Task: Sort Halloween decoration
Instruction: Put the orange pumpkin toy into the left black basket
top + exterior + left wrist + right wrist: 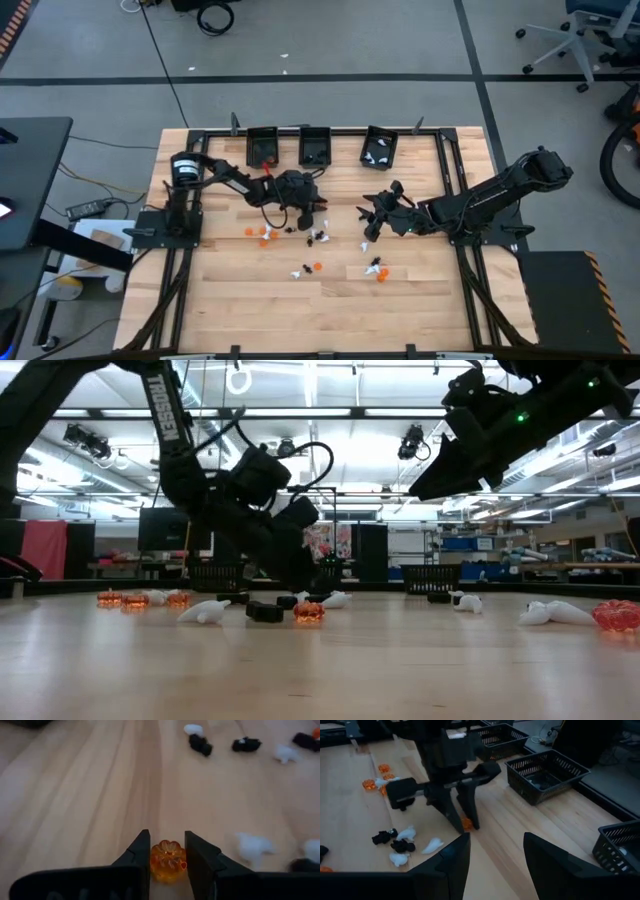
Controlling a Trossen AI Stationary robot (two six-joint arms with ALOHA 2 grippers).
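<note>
Left tool (167,862) down at the desk (240,300) near the middle of the overhead frame, fingers (137,855) nearly closed on either side of an orange pumpkin trinket (168,861), pressed against its flanks as it is carried just above the wood. Seen from the right wrist, same tool (465,822) moving at a slant with the orange piece between its tips. Right tool (372,222) raised above the desk right of centre, jaws parted wide and holding nothing; own fingers (447,865) spread in the lower part of the right wrist frame. Halloween decoration (318,252) scattered loosely over the centre of the desk: orange, black and white pieces in small clusters below and between the two tools. In the low frame, white ghost shapes (205,612), orange pumpkins (308,612) and a black piece (265,611) lying along the tabletop. Three black bins (314,146) lined along the top edge of the desk in the overhead frame, the rightmost holding white pieces.
</note>
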